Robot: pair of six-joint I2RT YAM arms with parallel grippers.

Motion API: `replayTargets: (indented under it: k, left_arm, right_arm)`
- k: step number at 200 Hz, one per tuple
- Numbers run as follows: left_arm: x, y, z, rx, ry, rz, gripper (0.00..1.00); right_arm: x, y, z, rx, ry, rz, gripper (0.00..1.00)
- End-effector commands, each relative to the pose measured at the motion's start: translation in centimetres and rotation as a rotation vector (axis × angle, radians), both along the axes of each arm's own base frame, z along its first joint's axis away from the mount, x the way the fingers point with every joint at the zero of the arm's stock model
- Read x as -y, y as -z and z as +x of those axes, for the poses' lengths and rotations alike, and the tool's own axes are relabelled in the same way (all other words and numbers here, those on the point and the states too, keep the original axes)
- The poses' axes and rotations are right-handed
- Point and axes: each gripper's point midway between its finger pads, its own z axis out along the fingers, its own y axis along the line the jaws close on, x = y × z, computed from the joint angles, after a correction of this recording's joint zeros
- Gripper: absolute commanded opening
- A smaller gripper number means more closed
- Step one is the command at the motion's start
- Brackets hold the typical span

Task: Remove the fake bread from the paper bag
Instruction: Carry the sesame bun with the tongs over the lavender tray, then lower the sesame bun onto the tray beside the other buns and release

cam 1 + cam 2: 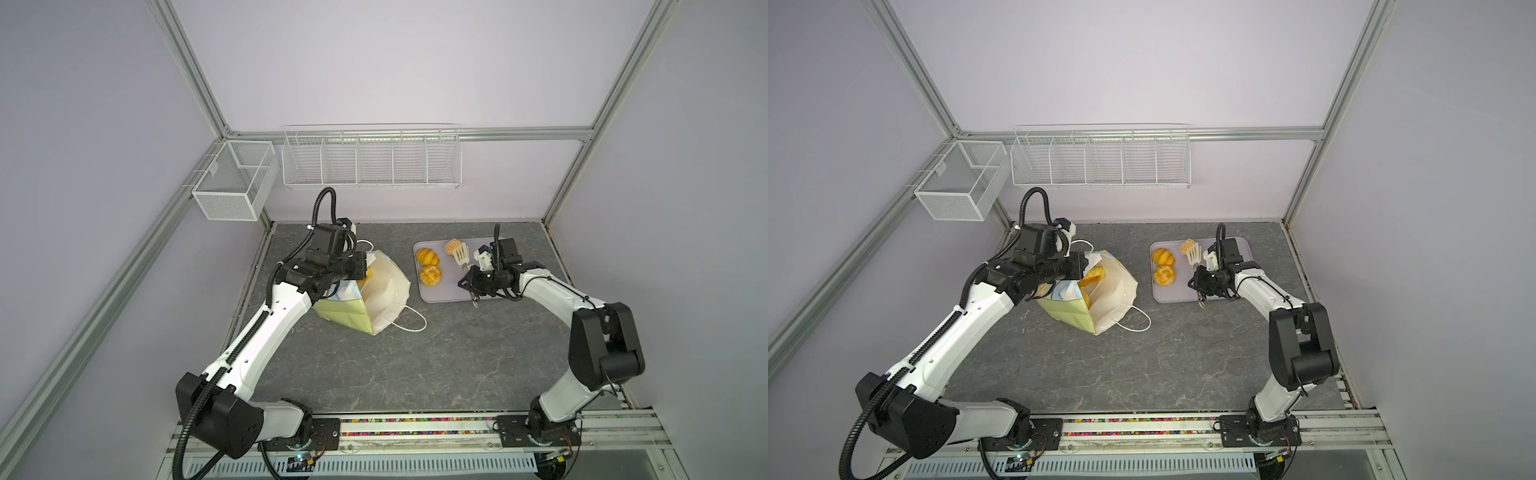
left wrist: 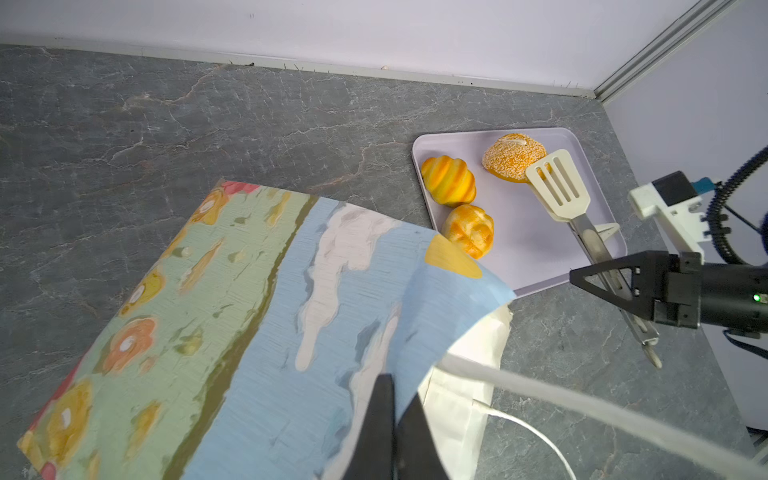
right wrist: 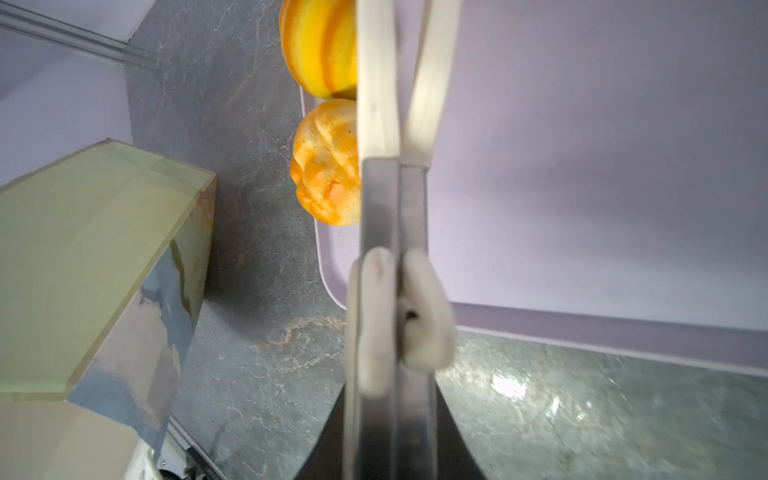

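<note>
Left wrist view: 3 pcs fake bread (image 2: 449,180) on 1 tray (image 2: 536,253); left gripper (image 2: 392,419) pinches paper bag (image 2: 249,311) rim, right gripper (image 2: 602,276) clamps tongs (image 2: 557,187).

Pale lilac walls (image 1: 374,62) close the space in at the back and on both sides, plain and windowless. Aluminium frame posts (image 1: 191,66) run down into the back corners, and a horizontal aluminium rail (image 1: 519,134) crosses the back wall between them. A white wire rack (image 1: 372,160) with five compartments hangs from that rail. Just beside it, on the left side, hangs a white mesh basket (image 1: 232,183). The dark grey tabletop (image 1: 415,357) is veined like marble. A metal rail (image 1: 415,432) runs along its near edge, and a slotted vent strip (image 1: 374,465) lies nearer still. The light is soft and even, with faint shadows.
</note>
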Motion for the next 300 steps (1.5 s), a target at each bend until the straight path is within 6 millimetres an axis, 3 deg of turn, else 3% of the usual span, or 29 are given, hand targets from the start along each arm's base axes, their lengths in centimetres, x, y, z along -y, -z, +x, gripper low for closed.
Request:
replayTargets:
  k: [1, 67, 95, 126, 165, 229, 282, 300]
  left_arm:
    - [-0.5, 0.5, -0.4, -0.018, 0.007, 0.018, 0.00]
    - [-0.3, 1.4, 0.4, -0.038, 0.017, 0.022, 0.00]
    - [-0.3, 1.7, 0.4, -0.043, 0.019, 0.025, 0.00]
    - [-0.7, 1.9, 0.1, -0.048, 0.013, 0.031, 0.00]
    - [-1.1, 2.0, -0.2, -0.048, 0.005, 0.041, 0.00]
    - [-1.3, 2.0, -0.8, -0.047, 0.001, 0.030, 0.00]
    - [-1.4, 1.9, -1.1, -0.044, 0.001, 0.019, 0.00]
    - [-1.5, 1.9, -1.2, -0.043, -0.001, 0.019, 0.00]
  right_arm:
    - [-1.9, -3.5, 3.0, 0.107, 0.003, 0.141, 0.07]
    - [-3.2, -3.5, 4.4, 0.116, 0.009, 0.240, 0.07]
    - [-3.5, -1.8, 4.5, 0.076, 0.020, 0.262, 0.07]
    - [-3.7, 0.1, 3.7, 0.015, 0.031, 0.289, 0.10]
    - [-3.1, 1.5, 2.4, -0.038, 0.054, 0.252, 0.20]
    - [-2.1, 1.8, 0.3, -0.077, 0.071, 0.197, 0.22]
    - [-1.6, 2.3, -1.1, -0.111, 0.085, 0.172, 0.38]
    - [-1.4, 2.5, -1.4, -0.116, 0.088, 0.160, 0.40]
